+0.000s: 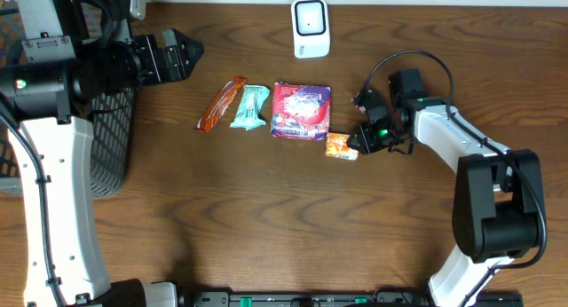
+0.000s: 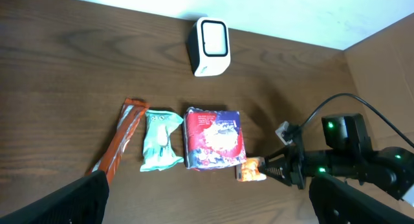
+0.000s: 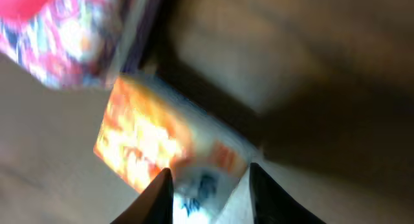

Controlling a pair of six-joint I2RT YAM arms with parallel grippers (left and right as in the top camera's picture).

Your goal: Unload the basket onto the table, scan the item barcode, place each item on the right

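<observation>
The brown wood-grain table point(image 1: 266, 218) carried everything. At its left edge stood a black wire-mesh basket point(image 1: 111, 156), probably the drop-off for goods once read.

The left gripper point(image 1: 188, 51) hung high near that basket with its jaws spread wide and nothing between them. It was well apart from the goods, which left the row clear for the other arm.

Four goods lay in a line across the middle. The largest was a flat red-and-purple foil pouch point(image 1: 302, 110). Beyond it, near the far edge, stood a white box-shaped barcode scanner with a dark window point(image 1: 311, 27), window toward the goods, so a code would likely have to be held facing it. Left of the pouch lay a long orange-brown snack bar wrapper point(image 1: 221, 104) and a pale teal crinkled packet point(image 1: 251, 107), side by side and neither touched.

The smallest thing, a small orange sachet point(image 1: 340, 145), lay flat on the wood just beside the pouch's right corner. This looked to be the item chosen for scanning. The right gripper point(image 1: 362, 140) was low at its right end, and in the right wrist view the fingers point(image 3: 160, 195) bracketed the sachet's pale end. That view was too blurred to tell whether they were pinching it or only bracketing it. Taking it by that end would keep the printed faces uncovered for the reader.
</observation>
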